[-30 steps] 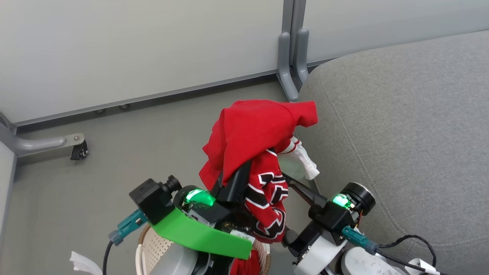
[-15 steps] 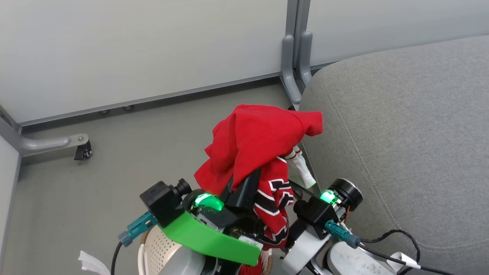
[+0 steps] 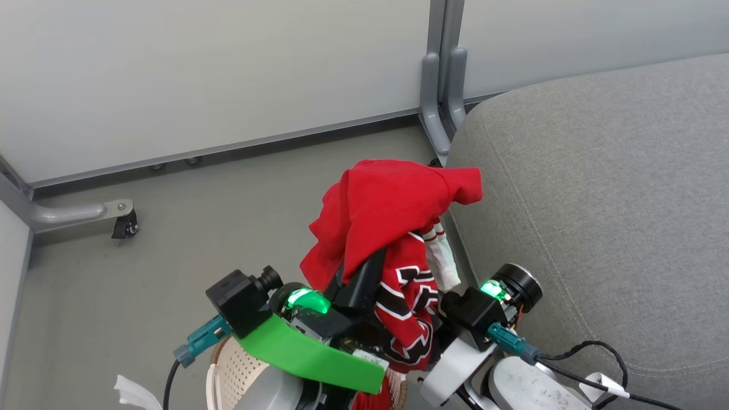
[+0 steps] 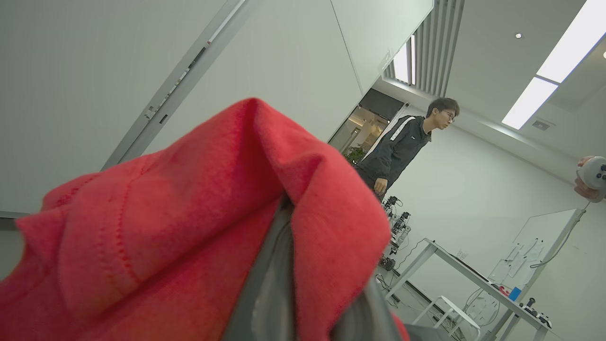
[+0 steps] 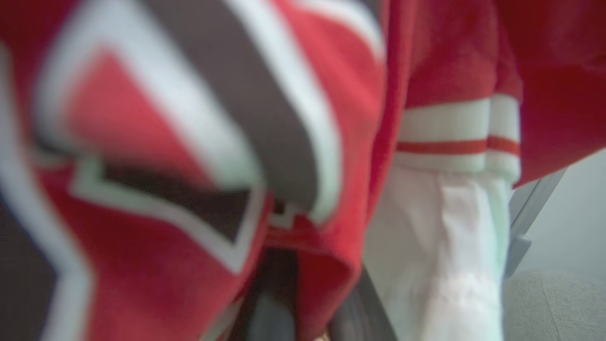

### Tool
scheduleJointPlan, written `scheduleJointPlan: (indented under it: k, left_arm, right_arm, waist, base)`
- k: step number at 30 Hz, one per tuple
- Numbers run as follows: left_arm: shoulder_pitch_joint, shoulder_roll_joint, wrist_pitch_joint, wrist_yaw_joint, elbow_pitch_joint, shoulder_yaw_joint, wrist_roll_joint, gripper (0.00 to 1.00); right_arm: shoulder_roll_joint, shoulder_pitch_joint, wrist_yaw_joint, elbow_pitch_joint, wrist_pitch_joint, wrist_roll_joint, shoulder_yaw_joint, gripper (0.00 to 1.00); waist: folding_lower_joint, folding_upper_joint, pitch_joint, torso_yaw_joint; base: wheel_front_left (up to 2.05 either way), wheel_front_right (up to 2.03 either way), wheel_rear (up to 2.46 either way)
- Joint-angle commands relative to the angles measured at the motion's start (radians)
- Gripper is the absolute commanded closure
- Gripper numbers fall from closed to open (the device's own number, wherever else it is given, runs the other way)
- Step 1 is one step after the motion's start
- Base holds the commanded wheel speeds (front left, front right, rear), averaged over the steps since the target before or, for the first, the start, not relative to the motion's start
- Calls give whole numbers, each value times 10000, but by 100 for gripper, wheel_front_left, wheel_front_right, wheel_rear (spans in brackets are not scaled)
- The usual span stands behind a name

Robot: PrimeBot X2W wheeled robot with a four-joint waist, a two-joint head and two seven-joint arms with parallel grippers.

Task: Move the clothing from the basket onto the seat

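while you keep the arms raised, you have one grey seat (image 3: 598, 199) on the right, its rounded left edge just beside one red jersey (image 3: 393, 205) held above one basket (image 3: 233, 364) on the grey floor (image 3: 188, 228). both grippers are clamped on that jersey: left gripper (image 4: 312, 293) under its top fold, right gripper (image 5: 319, 303) on its lettered hanging part. pale partition walls (image 3: 228, 74) stand behind; one person (image 4: 402, 142) stands beyond.

My left gripper (image 3: 364, 276): long black finger. My left wrist: green plastic shroud (image 3: 310, 356), black camera block (image 3: 236, 302), teal connector (image 3: 199, 340), 1 green lamp (image 3: 307, 300). My right wrist: black block (image 3: 472, 313), black cable (image 3: 598, 347), white forearm shell (image 3: 455, 370).
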Motion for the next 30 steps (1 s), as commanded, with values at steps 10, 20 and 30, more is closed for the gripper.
scheduleJointPlan:
  k: [10,20,30]
  left_arm:
    - [35,40,-2,-50,-6,93,-76,100]
    - [60,28,4,-50,216,166,482,0]
    - [273,44,4,-50,907,376,1455,0]
  right_arm:
    - [-101,121,1,-157,-31,118,-117,100]
    - [-48,136,1,-456,-31,103,-321,100]
    - [41,168,1,-1224,-31,-2,-1110,100]
  waist:
    - [0,0,-28,-5]
    - [0,0,-25,50]
    - [0,0,-2,87]
  base:
    - [0,0,0]
    - [0,0,0]
    - [0,0,0]
